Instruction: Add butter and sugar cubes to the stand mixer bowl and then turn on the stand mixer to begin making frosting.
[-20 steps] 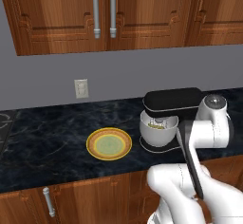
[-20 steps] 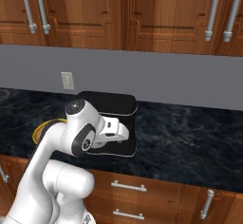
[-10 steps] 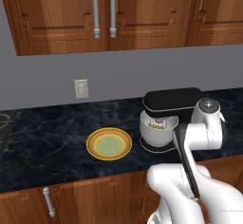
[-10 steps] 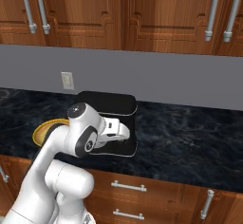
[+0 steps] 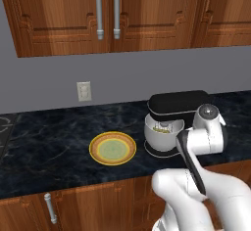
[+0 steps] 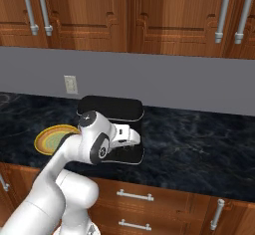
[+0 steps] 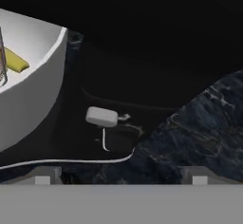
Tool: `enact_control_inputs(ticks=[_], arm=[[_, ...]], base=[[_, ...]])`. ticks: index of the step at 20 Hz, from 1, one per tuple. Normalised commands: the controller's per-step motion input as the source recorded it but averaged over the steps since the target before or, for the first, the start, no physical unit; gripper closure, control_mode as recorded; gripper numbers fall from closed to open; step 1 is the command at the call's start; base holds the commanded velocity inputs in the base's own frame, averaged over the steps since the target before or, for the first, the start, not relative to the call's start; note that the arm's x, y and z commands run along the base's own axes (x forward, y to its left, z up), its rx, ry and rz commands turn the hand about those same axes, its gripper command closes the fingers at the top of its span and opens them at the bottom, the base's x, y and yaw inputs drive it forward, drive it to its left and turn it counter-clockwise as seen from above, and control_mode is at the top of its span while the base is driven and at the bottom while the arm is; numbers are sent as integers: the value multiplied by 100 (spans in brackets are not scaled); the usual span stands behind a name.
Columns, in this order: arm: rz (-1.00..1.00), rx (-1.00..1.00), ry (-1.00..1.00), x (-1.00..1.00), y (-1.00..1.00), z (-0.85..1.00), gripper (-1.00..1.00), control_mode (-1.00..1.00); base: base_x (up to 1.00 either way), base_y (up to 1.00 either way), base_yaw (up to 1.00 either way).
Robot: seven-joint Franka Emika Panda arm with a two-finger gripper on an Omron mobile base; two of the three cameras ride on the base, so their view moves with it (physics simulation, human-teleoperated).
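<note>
Hand view: end effector (image 7: 121,180) open, butter (image 7: 15,61) in bowl (image 7: 33,90) upper left.

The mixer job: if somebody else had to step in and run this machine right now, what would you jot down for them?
Tool: open, holding nothing, low beside the mixer's base.
Bowl: seated under the mixer's head, with the butter lying inside it by the whisk. I cannot make out the sugar cubes.
Plate: on the counter left of the mixer.
Done: butter is in the bowl.
Left: check for the sugar, then switch the mixer on; the small pale lever on its base, straight ahead in the hand view, is probably the switch.
</note>
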Motion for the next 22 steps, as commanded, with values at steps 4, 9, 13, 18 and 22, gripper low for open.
enact_control_inputs(ticks=[4,9,13,18,22], arm=[[0,0,0,17,-21,-15,-100,-100],[0,-1,0,6,-7,-34,-100,-100],[0,0,0,12,0,-24,-100,-100],[0,0,0,24,-1,-7,-100,-100],[0,0,0,19,-1,-4,-100,-100]], base=[[0,0,0],[0,0,0],[0,0,0],[0,0,0],[0,0,0]])
